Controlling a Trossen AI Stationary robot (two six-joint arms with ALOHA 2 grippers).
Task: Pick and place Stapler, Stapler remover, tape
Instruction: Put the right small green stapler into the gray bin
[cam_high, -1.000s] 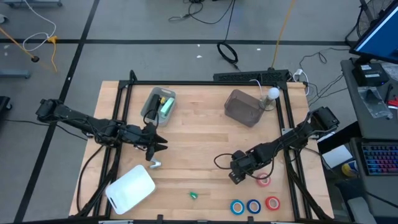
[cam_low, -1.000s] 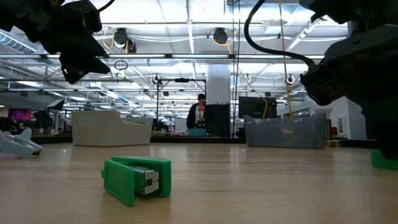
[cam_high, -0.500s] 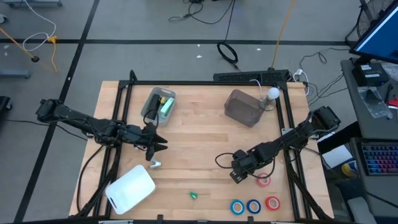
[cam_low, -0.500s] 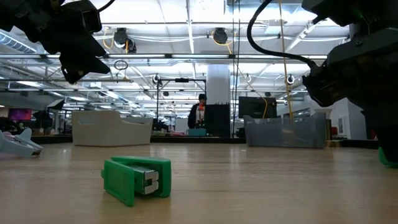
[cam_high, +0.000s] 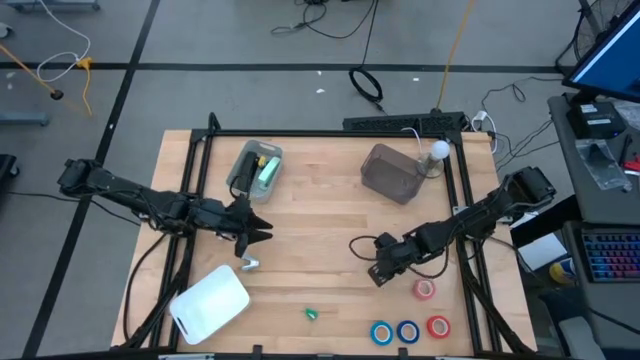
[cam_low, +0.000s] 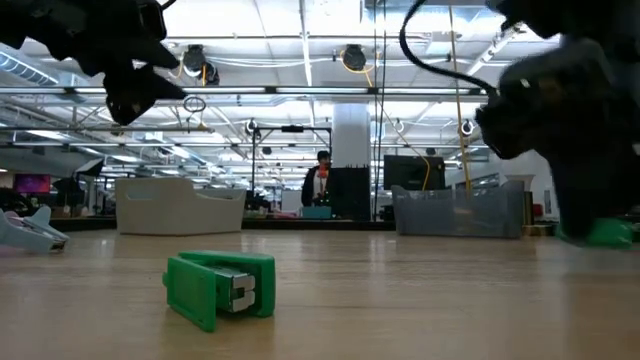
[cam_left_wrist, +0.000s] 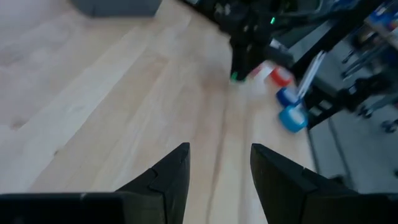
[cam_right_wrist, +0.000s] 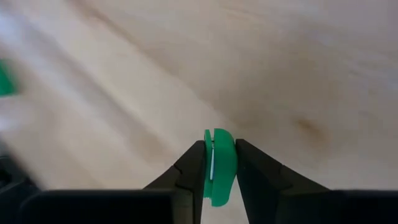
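The small green plastic piece (cam_right_wrist: 214, 165) is pinched edge-on between the fingers of the right gripper (cam_high: 378, 275), right of the table's middle. Whether it is a mini stapler or a staple remover cannot be told from the sliver that shows. It looks light, stiff and smooth-sided, so the narrow grip across its flat faces seems sound, though hard plastic could twist or slip if swung fast. In the low view it (cam_low: 608, 233) sits at about board height, and I cannot tell whether it has cleared the wood. Just beside the right gripper, toward the front edge, lies a pink tape roll (cam_high: 425, 290). Farther forward a row of two blue rolls (cam_high: 381, 332) (cam_high: 407, 331) and a red roll (cam_high: 438, 326) lies well apart. A grey bin (cam_high: 392, 172) stands behind, with bare board in between, so the way there looks free. A second green stapler-like piece (cam_high: 311, 314) lies near the front. A silvery stapler (cam_high: 248, 264), a white lid (cam_high: 210, 303) and a clear tray (cam_high: 255, 166) sit on the left, where the left gripper (cam_high: 258, 228) hovers, spread and empty.
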